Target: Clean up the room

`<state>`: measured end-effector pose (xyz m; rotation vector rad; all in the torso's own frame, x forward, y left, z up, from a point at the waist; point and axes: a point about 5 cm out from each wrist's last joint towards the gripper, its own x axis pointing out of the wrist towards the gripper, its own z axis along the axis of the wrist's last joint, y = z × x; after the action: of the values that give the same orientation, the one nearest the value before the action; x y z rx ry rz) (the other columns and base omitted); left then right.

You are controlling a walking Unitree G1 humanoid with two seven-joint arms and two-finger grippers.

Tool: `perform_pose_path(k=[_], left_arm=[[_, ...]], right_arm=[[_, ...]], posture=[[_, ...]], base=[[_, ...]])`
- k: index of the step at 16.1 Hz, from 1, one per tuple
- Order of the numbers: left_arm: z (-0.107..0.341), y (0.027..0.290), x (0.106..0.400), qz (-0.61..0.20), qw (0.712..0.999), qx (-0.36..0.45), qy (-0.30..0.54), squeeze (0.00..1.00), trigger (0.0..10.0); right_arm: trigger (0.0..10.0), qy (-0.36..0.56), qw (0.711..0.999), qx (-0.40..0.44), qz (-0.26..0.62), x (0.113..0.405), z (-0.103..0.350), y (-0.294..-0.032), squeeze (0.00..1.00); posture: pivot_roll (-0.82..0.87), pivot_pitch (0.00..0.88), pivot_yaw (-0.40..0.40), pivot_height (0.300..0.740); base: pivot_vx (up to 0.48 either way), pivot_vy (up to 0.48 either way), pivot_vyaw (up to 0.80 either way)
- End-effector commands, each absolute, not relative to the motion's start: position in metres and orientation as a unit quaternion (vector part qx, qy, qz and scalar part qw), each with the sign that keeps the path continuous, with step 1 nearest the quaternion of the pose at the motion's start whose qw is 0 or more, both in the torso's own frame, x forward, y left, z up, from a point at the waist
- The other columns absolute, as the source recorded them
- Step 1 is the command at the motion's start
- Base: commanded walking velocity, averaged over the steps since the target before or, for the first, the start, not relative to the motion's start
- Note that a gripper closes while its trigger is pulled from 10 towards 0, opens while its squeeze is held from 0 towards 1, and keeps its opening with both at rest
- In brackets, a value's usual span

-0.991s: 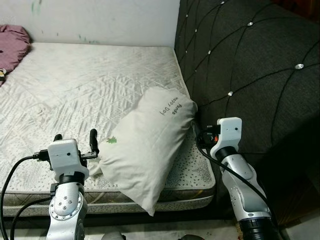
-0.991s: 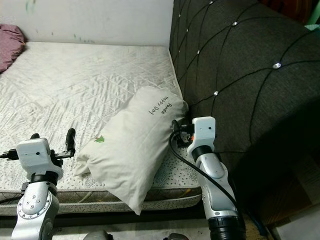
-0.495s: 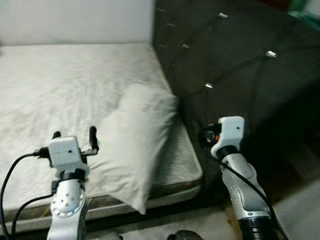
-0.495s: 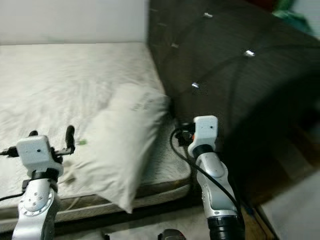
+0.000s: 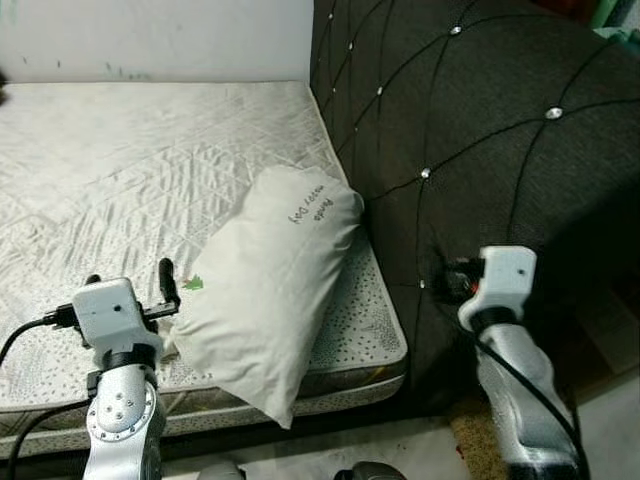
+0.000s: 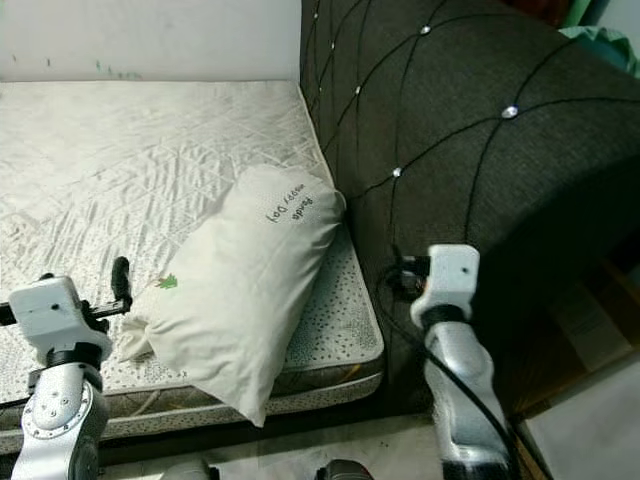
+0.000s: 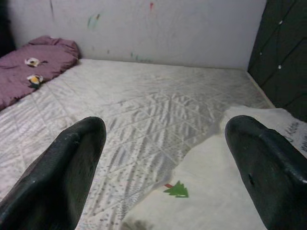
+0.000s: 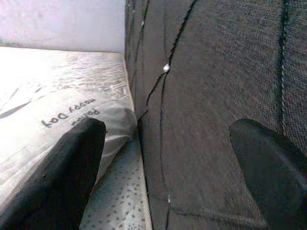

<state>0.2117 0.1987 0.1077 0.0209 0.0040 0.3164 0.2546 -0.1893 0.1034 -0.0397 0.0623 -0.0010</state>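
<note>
A white pillow (image 5: 265,290) with dark lettering and a small green tree print lies slantwise on the bare quilted mattress (image 5: 150,170), overhanging its front edge near the headboard. My left gripper (image 5: 130,283) hovers open just left of the pillow's lower corner with nothing between its fingers. In the left wrist view the tree print (image 7: 176,189) lies between the two spread fingers (image 7: 62,172). My right gripper (image 5: 447,280) is open in front of the dark headboard, to the right of the pillow, holding nothing. The right wrist view looks along the headboard toward the pillow (image 8: 72,120).
A dark grey tufted headboard (image 5: 470,130) rises along the mattress's right side. A purple blanket (image 7: 29,62) lies bunched at the far left of the bed against the white wall (image 7: 158,28). Light floor (image 5: 610,420) shows at the lower right.
The camera has swung right, so the whole scene has shifted left. My right arm has moved rightward away from the pillow. The pillow lies as before.
</note>
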Motion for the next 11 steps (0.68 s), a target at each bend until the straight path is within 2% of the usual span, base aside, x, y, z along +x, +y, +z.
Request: perform_pose_path(k=[1,3,6,8,11], left_arm=[[0.112,0.198,0.212,0.155,0.988,0.012,-0.002,0.0,10.0],[0.111,0.201,0.205,0.139,0.99,0.033,-0.008,0.0,10.0],[0.105,0.202,0.188,0.135,0.99,0.042,0.004,0.0,10.0],[0.102,0.2,0.184,0.139,0.989,0.056,0.005,0.0,10.0],[0.095,0.199,0.192,0.131,0.989,0.069,0.009,0.0,10.0]], right_arm=[[10.0,0.029,0.999,-0.023,0.024,0.248,0.107,-0.188,0.0],[10.0,0.052,0.997,-0.037,0.038,0.231,0.098,-0.197,0.0],[10.0,0.063,0.996,-0.047,0.036,0.226,0.093,-0.206,0.0],[10.0,0.067,0.997,-0.028,0.033,0.23,0.089,-0.198,0.0],[10.0,0.056,0.997,-0.018,0.045,0.238,0.087,-0.182,0.0]], posture=[[0.0,0.0,-0.028,0.74],[0.0,0.0,-0.027,0.74],[-0.01,0.0,-0.019,0.74],[0.0,0.0,-0.009,0.74],[0.01,0.0,-0.001,0.74]], base=[[0.0,0.0,0.0],[0.0,0.0,0.0],[0.0,0.0,0.0],[0.0,0.0,0.0],[0.0,0.0,0.0]])
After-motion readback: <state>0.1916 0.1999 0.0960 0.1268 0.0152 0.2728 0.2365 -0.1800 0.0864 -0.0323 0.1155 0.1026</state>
